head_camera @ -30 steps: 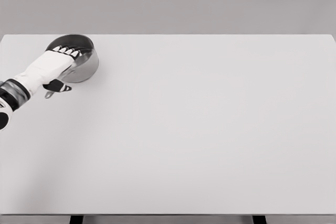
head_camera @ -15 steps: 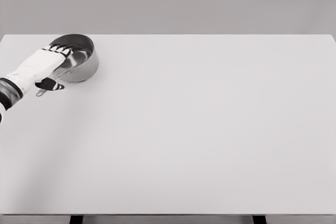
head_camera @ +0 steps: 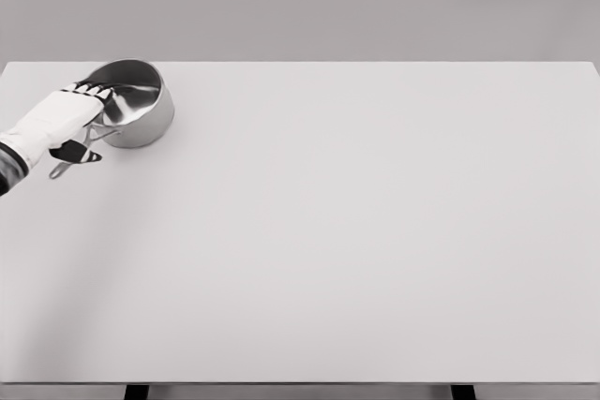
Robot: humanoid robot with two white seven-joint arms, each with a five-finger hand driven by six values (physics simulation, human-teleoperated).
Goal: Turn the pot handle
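Observation:
A shiny steel pot [head_camera: 136,105] stands at the table's far left corner. Its thin handle [head_camera: 59,171] points toward the lower left, and its end and the part joining the pot show past my hand. My left hand [head_camera: 82,124] lies over the handle. The fingertips [head_camera: 94,91] reach the pot's left rim, and the dark thumb [head_camera: 82,154] sits low beside the handle. The fingers look stretched out rather than wrapped around it. The handle's middle is hidden under the palm. No right arm shows.
The white table [head_camera: 356,231] runs wide to the right and front of the pot. Its left edge is close to my forearm [head_camera: 14,152], and its back edge is just behind the pot.
My left hand has drawn back to the left, uncovering more of the pot's inside. The handle's end has swung left with it, and the pot has shifted slightly left.

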